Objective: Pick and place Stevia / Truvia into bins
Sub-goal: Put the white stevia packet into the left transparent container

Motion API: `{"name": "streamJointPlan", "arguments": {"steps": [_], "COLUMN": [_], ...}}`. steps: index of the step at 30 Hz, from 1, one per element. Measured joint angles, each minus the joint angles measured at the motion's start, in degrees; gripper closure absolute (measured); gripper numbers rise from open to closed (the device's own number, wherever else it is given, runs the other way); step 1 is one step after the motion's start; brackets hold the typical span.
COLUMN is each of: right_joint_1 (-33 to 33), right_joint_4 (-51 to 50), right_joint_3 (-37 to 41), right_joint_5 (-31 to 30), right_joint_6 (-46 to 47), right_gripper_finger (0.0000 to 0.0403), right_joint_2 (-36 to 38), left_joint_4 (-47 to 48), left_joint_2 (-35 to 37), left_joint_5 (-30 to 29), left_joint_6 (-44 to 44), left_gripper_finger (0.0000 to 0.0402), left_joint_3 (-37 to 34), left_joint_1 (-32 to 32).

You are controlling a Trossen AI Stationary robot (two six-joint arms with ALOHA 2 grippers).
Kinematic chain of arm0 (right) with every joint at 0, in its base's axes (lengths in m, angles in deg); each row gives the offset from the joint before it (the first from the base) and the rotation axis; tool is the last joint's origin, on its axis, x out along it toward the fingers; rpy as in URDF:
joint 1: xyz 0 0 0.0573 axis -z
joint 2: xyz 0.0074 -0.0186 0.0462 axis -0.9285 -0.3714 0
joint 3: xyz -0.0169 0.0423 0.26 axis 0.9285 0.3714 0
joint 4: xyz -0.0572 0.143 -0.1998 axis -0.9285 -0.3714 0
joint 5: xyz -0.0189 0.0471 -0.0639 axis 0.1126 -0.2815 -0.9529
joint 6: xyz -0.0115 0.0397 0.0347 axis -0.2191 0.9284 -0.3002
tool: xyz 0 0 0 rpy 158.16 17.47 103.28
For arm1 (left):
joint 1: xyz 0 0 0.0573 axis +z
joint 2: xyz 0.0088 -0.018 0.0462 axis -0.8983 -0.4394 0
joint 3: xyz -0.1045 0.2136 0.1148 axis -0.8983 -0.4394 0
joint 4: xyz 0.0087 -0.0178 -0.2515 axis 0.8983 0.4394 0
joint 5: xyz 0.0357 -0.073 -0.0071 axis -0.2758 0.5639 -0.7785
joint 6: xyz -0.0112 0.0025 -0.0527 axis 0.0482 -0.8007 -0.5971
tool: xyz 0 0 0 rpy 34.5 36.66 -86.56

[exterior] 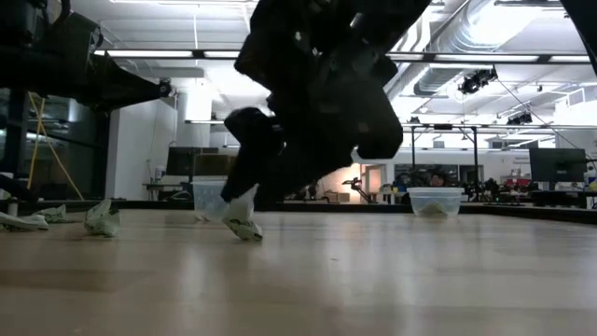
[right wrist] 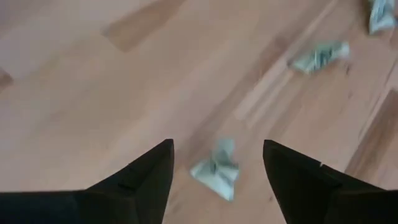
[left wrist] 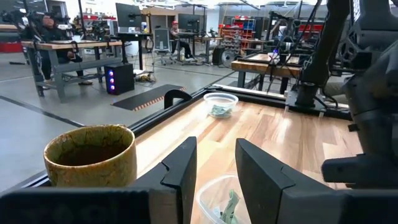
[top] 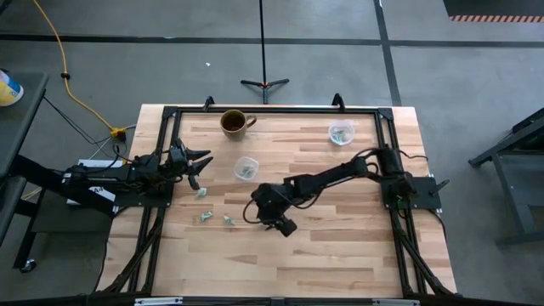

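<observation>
My right gripper point(top: 276, 223) is low over the middle of the table, open and pointing down. One crumpled pale green packet point(right wrist: 216, 169) lies on the wood between its fingers, touching neither; the low view shows the same packet point(exterior: 241, 217) under the gripper. Three more packets point(top: 202, 193) point(top: 206, 218) point(top: 228, 220) lie to its left. One clear cup point(top: 246, 167) stands mid-table with packets inside, and a second cup point(top: 341, 133) with packets stands near the far right. My left gripper point(top: 195, 161) is open, raised at the left edge, facing the nearer cup point(left wrist: 227, 202).
A brown mug point(top: 234, 122) stands by the far edge, close to my left gripper and beside the mid-table cup. A black frame point(top: 272, 109) runs round the table top. Bare wood lies toward the near edge point(top: 280, 272). People and benches show in the room beyond.
</observation>
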Motion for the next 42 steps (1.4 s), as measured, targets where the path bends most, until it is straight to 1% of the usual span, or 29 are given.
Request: {"name": "streamJointPlan", "arguments": {"steps": [6, 11, 17, 22, 27, 30, 34, 36, 38, 40, 41, 42], "right_joint_1": [0.0, 0.0, 0.0, 0.0, 0.0, 0.2, 0.4, 0.5, 0.5, 0.8, 1.0, 1.2], "right_joint_4": [0.0, -1.0, 0.3, 3.7, 4.0, 3.4, 1.6, 1.8, 2.6, 2.3, 2.2, 2.3], "right_joint_3": [0.0, 0.0, 0.0, 0.0, 0.0, 0.0, 0.0, 0.0, 0.0, -0.6, -1.3, -2.1], "right_joint_5": [-0.7, -0.5, -0.5, 0.8, 1.2, 1.2, 0.9, 1.2, 0.9, -1.4, -4.0, -6.5], "right_joint_6": [0.0, 0.0, 0.0, 0.4, 0.6, 0.6, 0.2, 0.1, -0.1, -1.4, -2.3, -3.3], "right_gripper_finger": [0.0174, 0.0188, 0.0207, 0.0212, 0.0215, 0.0224, 0.0256, 0.0284, 0.032, 0.0363, 0.038, 0.0388], "right_joint_2": [-0.4, -0.4, -0.6, -3.5, -3.7, -3.8, -3.7, -3.7, -3.7, -3.6, -3.5, -3.2], "left_joint_4": [0.0, 0.0, 0.0, 0.0, 0.0, 0.0, 0.0, 0.0, 0.0, 0.0, 0.0, 0.0], "left_joint_2": [0.0, 0.0, 0.0, 0.0, 0.0, 0.0, 0.0, 0.0, 0.0, 0.0, 0.0, 0.0], "left_joint_5": [0.2, 0.4, 0.4, 0.4, 0.4, 0.4, 0.4, 0.4, 0.3, 0.3, 0.3, 0.3], "left_joint_6": [0.0, 0.0, 0.0, 0.0, 0.0, 0.0, 0.0, 0.0, 0.0, 0.0, 0.0, 0.0], "left_gripper_finger": [0.0257, 0.0257, 0.0257, 0.0257, 0.0257, 0.0257, 0.0257, 0.0257, 0.0257, 0.0257, 0.0257, 0.0257], "left_joint_3": [0.0, 0.0, 0.0, 0.0, 0.0, 0.0, 0.0, 0.0, 0.0, 0.0, 0.0, 0.0], "left_joint_1": [0.0, 0.0, 0.0, 0.0, 0.0, 0.0, 0.0, 0.0, 0.0, 0.0, 0.0, 0.0]}}
